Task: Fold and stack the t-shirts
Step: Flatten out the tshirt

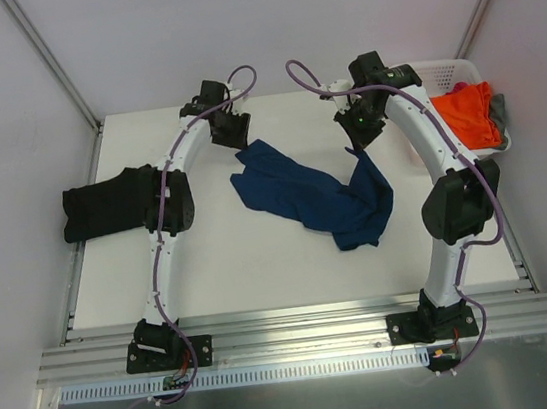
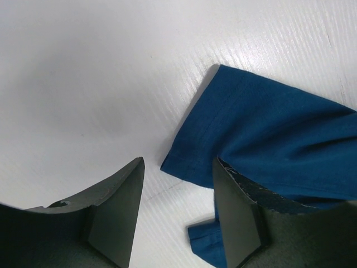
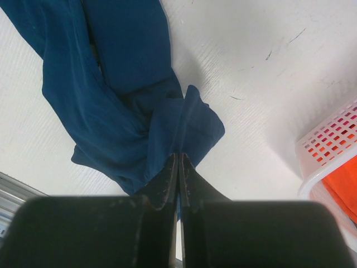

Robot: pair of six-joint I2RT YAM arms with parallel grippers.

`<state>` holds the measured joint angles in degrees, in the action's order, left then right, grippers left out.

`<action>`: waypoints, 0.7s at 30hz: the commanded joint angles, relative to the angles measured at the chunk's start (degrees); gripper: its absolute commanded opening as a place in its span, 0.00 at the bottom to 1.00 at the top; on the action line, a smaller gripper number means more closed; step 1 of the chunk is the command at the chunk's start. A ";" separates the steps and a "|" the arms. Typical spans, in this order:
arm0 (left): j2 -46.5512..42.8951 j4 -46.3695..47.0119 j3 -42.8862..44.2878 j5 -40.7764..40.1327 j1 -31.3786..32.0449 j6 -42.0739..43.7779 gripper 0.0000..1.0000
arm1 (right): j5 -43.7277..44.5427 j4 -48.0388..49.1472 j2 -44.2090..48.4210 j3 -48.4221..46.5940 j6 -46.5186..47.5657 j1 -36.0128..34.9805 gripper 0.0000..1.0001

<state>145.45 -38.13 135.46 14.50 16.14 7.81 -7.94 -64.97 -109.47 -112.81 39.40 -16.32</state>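
Evidently the task was at an early stage. One black t-shirt [image 1: 107,206] lay as a compact bundle at the left edge of the desk [image 1: 262,267], apparently folded, though the left arm covered part of it. The navy blue t-shirt [image 1: 313,194] lay crumpled and unfolded across the middle of the desk, running from far centre toward the near right.

The right pincer [image 3: 178,159] was clamped tight on a pinched ridge of the blue cloth and held it raised off the surface. The left pincer [image 2: 178,167] stood with its jaws apart and gripped nothing, poised over a flat corner of the same shirt at its far left end.

Outstanding, by my assessment: spreading and folding the blue shirt, then placing it with the black one. An orange t-shirt [image 1: 465,114] and a grey one [image 1: 499,112] sat unfolded in the white basket [image 1: 457,69] at the far right corner.

Obstructions: the blue cloth was twisted on itself below the right grip. The stack site at the left edge sat close against the left arm.
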 commanded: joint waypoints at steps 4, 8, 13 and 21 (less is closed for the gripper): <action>0.01 -1.07 -0.72 2.28 0.38 -1.75 0.52 | -0.93 -0.24 -0.22 -2.50 -1.08 0.23 0.01; 0.45 -1.07 -0.64 2.72 0.38 -2.27 0.52 | -0.93 -0.25 -0.39 -2.50 -0.99 0.23 0.01; 1.68 -1.07 -0.11 3.16 0.38 -2.36 0.52 | -0.84 -0.33 -0.48 -2.15 -1.08 0.23 0.01; 2.91 -0.98 1.21 3.34 0.30 -2.63 0.47 | -0.67 -0.42 -1.01 -1.88 -1.25 0.23 0.01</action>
<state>147.76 -38.22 135.31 16.38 16.14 6.15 -7.94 -64.97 -110.24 -112.84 39.24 -16.32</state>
